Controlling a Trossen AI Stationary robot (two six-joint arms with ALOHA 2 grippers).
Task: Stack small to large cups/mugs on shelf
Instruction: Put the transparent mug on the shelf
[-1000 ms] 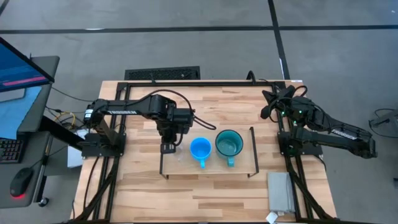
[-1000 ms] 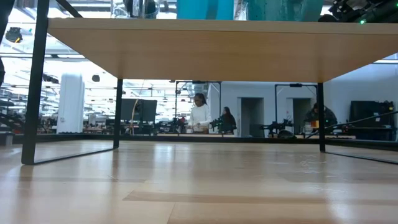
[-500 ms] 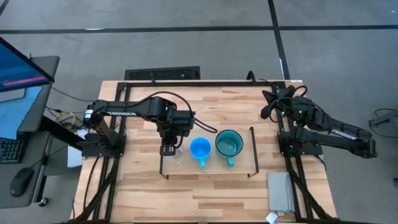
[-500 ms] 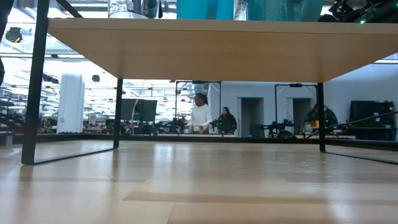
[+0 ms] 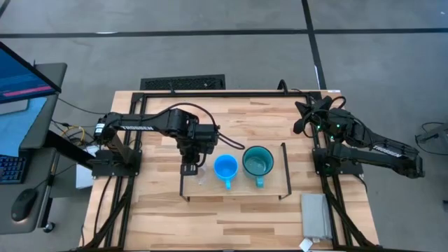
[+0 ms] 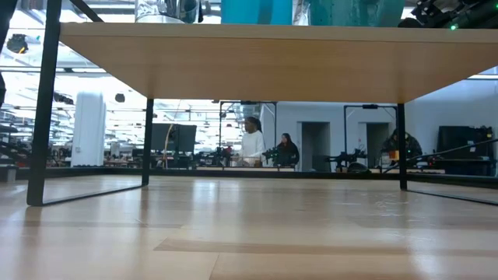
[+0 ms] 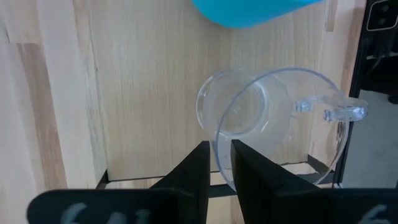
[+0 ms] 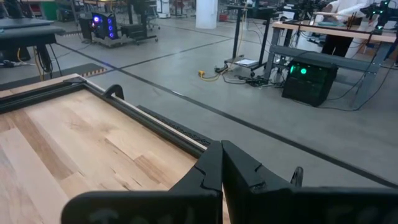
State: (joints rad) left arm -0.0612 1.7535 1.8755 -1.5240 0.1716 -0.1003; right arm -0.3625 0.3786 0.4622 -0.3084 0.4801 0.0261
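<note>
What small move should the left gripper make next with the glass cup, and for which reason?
Probably the left gripper should open and lift straight up. Its fingers pinch the rim of the clear glass cup, which appears to rest on the shelf at its left end, beside the blue mug and then the teal mug. The small-to-large row looks complete. The right gripper waits shut at the table's edge.

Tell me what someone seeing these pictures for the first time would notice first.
Two handled mugs stand out side by side on the shelf at mid-table: a bright blue mug and, to its right, a larger teal mug. At the shelf's left end, the left gripper grips the rim of a clear glass cup, jaws closed on its wall. The right gripper waits shut at the table's right edge.
</note>
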